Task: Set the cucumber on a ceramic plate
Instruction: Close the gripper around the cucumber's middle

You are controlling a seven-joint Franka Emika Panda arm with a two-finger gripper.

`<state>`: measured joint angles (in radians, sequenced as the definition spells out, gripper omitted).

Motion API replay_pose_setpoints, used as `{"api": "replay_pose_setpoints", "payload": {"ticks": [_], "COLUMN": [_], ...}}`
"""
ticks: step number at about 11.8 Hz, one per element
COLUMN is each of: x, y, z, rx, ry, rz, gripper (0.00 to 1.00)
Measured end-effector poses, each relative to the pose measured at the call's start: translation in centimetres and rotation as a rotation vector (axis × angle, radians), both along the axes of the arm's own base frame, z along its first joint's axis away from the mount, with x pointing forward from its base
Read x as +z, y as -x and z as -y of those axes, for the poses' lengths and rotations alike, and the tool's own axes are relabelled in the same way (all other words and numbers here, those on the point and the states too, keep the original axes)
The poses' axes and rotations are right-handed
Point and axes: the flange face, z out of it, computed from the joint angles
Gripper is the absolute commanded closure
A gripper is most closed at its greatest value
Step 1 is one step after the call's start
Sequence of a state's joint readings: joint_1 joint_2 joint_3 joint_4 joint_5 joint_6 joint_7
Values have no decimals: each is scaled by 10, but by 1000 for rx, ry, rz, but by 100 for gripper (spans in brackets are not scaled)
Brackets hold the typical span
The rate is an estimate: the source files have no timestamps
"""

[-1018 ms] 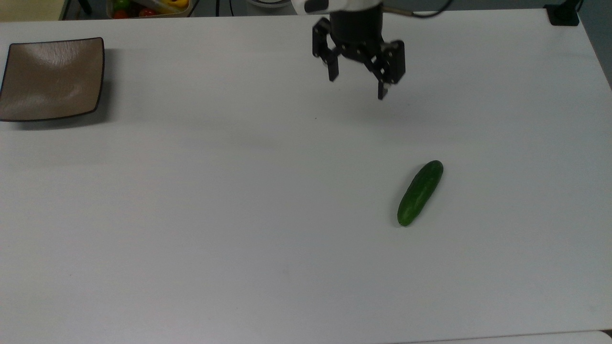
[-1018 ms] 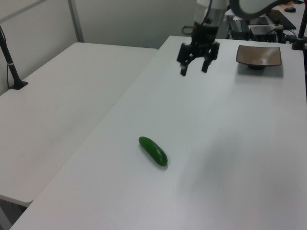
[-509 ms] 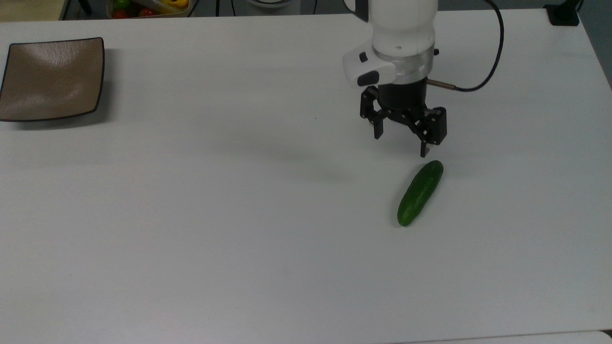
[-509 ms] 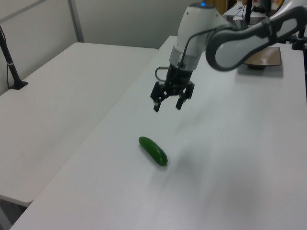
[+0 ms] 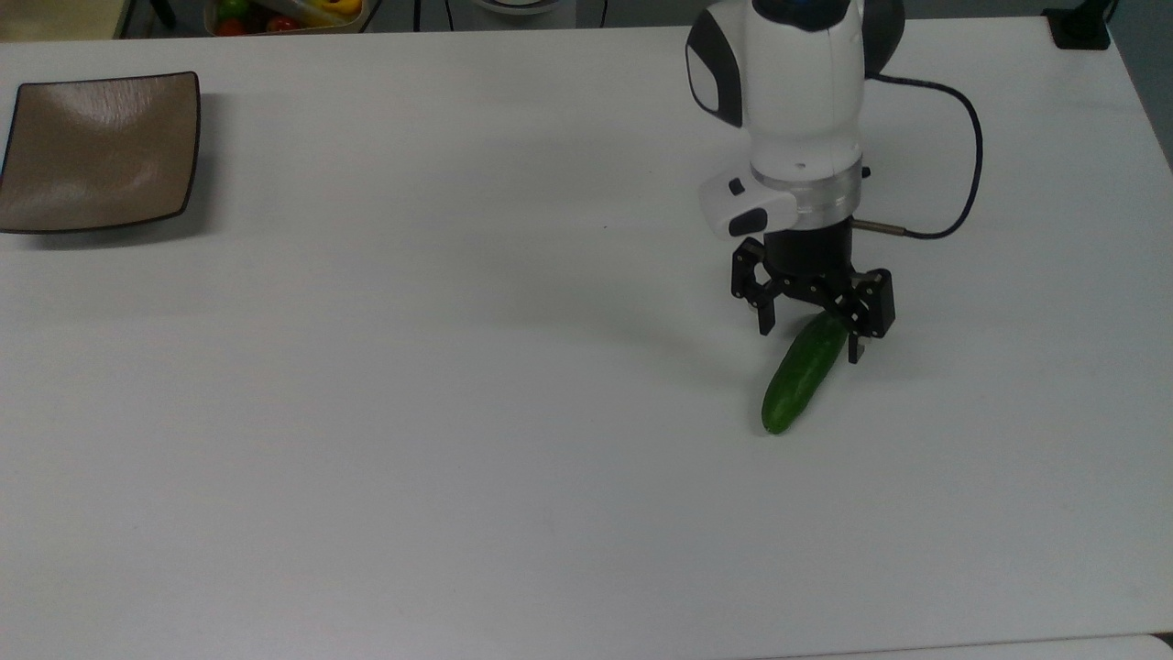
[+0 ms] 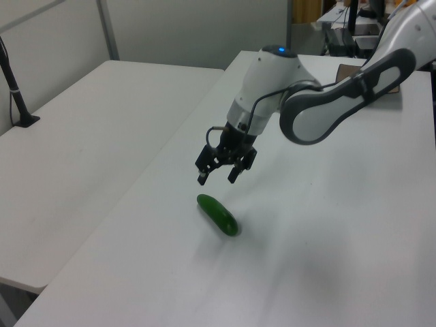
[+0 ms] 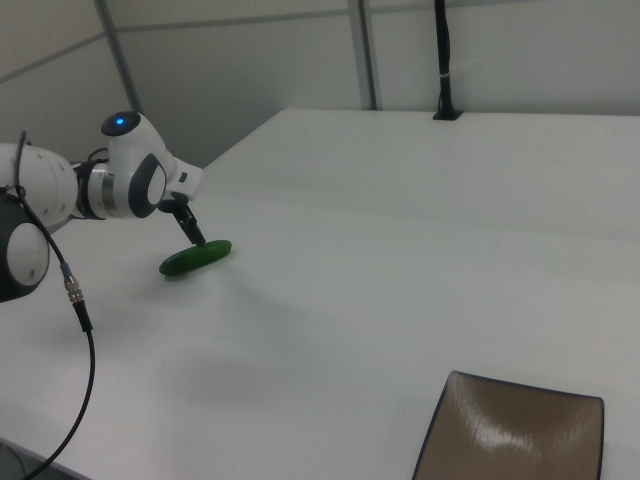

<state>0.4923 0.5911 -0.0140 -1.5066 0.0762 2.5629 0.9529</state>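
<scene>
The cucumber (image 5: 804, 374) is being seen lying flat on the white table (image 5: 458, 412), slanted in the top view, its upper end toward the top view's right and its lower end toward the top view's left; it is also being shown in the left view (image 6: 218, 214) and the right view (image 7: 195, 259). The end effector (image 5: 812, 341) is being held over the cucumber's upper end with fingers spread wide, nothing being gripped, one finger (image 5: 766, 321) being seen on the top view's left of the cucumber and the other on the top view's right. In the left view the end effector (image 6: 216, 178) is being shown above the cucumber with a gap under the fingertips, so the cucumber is not being touched there. In the right view the end effector (image 7: 192, 232) is being seen just above the cucumber's end, contact not being resolvable. The ceramic plate (image 5: 101, 151) is being seen well apart from the cucumber, at the top view's far left near the table's upper edge, and is carrying nothing; it is also being shown at the bottom of the right view (image 7: 515, 430). The white arm (image 5: 797, 101) is being seen reaching down from the top view's upper edge, with a black cable (image 5: 962, 174) looping off its wrist. A tub of coloured items (image 5: 284, 14) is being glimpsed beyond the table's upper edge in the top view.
</scene>
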Motion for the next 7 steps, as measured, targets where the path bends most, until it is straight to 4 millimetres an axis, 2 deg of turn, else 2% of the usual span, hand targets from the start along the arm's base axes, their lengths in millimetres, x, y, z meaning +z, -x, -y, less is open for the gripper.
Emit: {"api": "replay_pose_setpoints", "payload": {"ticks": [3,7], "x": [-28,-34], "y": [-13,-11], "z": [-10,-21], "rx": [10,71], "ry": [11,84], "rz": [6,43], "gripper": [0,0]}}
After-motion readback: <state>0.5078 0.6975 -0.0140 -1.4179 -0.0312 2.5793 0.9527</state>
